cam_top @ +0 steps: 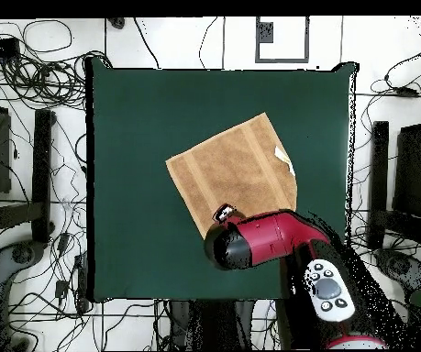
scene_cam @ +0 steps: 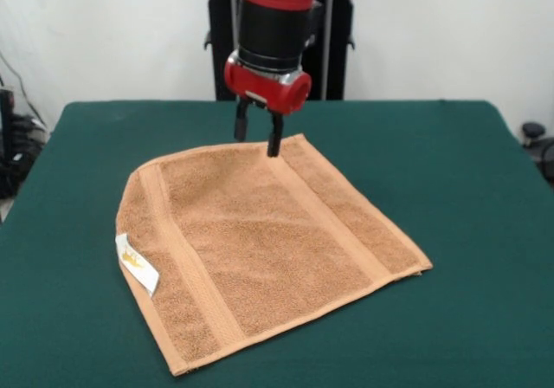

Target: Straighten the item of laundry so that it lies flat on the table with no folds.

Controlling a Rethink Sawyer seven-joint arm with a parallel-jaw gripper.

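Observation:
The item of laundry (scene_cam: 260, 241) is an orange-tan terry towel spread on the green table (scene_cam: 459, 163), with two woven bands and a white tag (scene_cam: 137, 263) on its left edge. Its far left corner looks rounded, as if turned under. My gripper (scene_cam: 258, 139) hangs over the towel's far edge, open, with nothing between the fingers; one fingertip (scene_cam: 274, 150) is at the edge of the cloth. From overhead the towel (cam_top: 237, 167) lies right of the table's (cam_top: 131, 137) middle, and the red arm (cam_top: 269, 240) covers its near corner and most of the gripper (cam_top: 223, 214).
Green cloth surrounds the towel on all sides, widest on the front view's right. Cables (cam_top: 30, 110) and stands (cam_top: 41, 165) crowd the floor beyond the table's edges in the overhead view.

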